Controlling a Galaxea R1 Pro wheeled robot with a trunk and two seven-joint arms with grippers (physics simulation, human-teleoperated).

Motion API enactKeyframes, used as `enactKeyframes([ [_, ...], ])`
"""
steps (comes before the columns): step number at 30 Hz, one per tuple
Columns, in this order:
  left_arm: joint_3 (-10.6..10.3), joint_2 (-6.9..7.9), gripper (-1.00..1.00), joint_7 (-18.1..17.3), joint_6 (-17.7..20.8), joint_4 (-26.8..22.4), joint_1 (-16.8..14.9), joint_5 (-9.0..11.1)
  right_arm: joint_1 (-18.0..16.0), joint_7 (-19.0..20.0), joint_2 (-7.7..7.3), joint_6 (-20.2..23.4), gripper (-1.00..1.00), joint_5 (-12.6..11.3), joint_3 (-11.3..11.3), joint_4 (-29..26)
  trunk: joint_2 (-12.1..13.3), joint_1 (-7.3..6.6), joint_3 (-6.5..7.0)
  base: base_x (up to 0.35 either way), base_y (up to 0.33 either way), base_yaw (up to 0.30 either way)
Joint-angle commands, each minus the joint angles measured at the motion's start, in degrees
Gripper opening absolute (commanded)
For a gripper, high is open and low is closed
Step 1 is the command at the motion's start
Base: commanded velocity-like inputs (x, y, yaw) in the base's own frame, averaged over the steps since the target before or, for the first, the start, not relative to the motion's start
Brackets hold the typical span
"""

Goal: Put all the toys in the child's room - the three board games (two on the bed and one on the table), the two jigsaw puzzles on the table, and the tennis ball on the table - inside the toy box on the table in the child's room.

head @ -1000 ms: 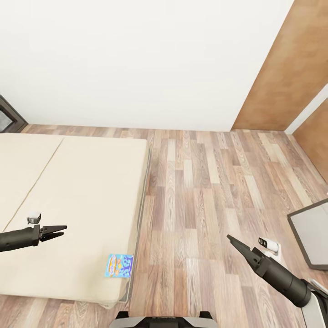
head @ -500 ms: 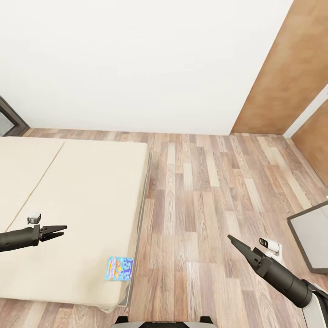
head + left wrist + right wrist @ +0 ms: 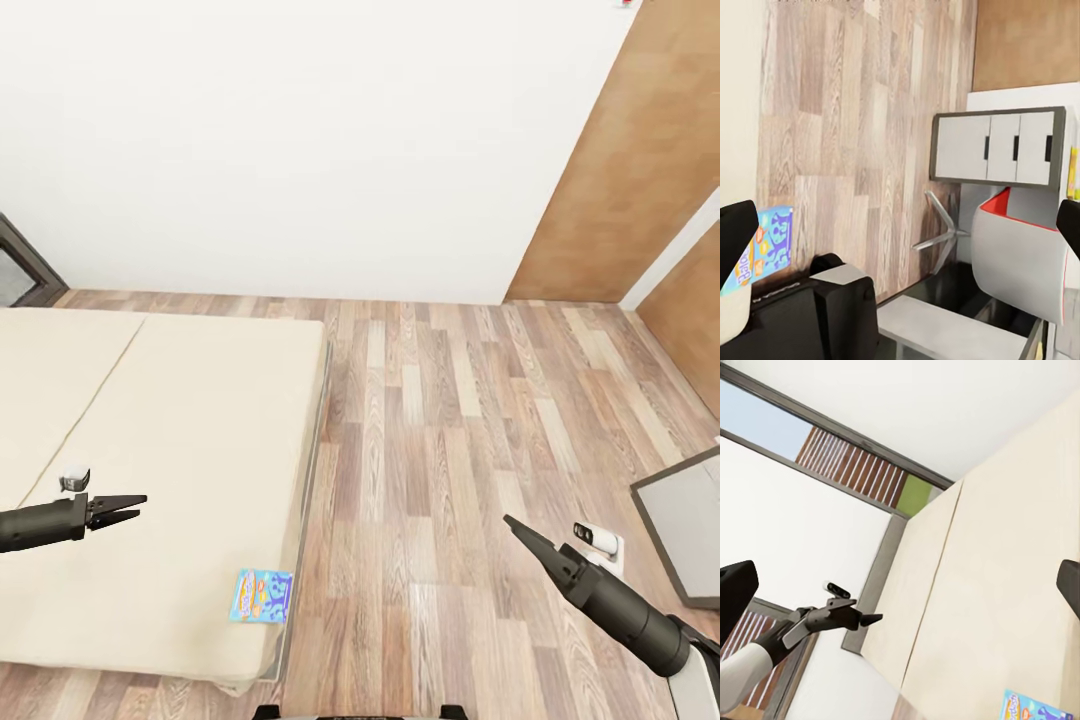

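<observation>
One blue board game [image 3: 262,596] lies flat on the beige bed [image 3: 190,450], close to the mattress's near right corner. It also shows in the left wrist view [image 3: 765,249] and the right wrist view [image 3: 1035,709]. My left gripper [image 3: 138,506] hovers open over the bed, to the left of that box and apart from it, holding nothing. My right gripper [image 3: 512,526] is open and empty above the wood floor, right of the bed. A grey end section of the table [image 3: 685,520] pokes in at the right edge; its white drawers [image 3: 994,146] show in the left wrist view.
Wood floor [image 3: 440,420] runs between bed and table. A white wall [image 3: 300,150] stands behind, with a brown panel [image 3: 640,170] at the right. A white chair with a red edge [image 3: 1020,259] stands by the drawers. A dark window frame [image 3: 20,265] sits past the bed's far end.
The whole picture has slid slightly down, so the camera has moved. Both arms hold much the same pose, and the blue game stays in its place on the bed.
</observation>
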Motion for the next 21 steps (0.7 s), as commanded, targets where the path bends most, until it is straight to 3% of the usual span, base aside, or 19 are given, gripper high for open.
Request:
enactKeyframes([
  [1, 0.1, -0.02, 1.0, -0.4, 0.6, 0.0, 0.0, -0.5, 0.0, 0.1, -0.01, 0.4, 1.0, -0.2, -0.1, 0.0, -0.1, 0.03, 0.02, 0.0, 0.0, 0.0],
  [21, 0.1, -0.02, 1.0, -0.4, 0.6, 0.0, 0.0, -0.5, 0.0, 3.0, -0.01, 0.3, 1.0, -0.2, -0.9, 0.0, -0.1, 0.03, 1.92, 0.0, 0.0, 0.0],
])
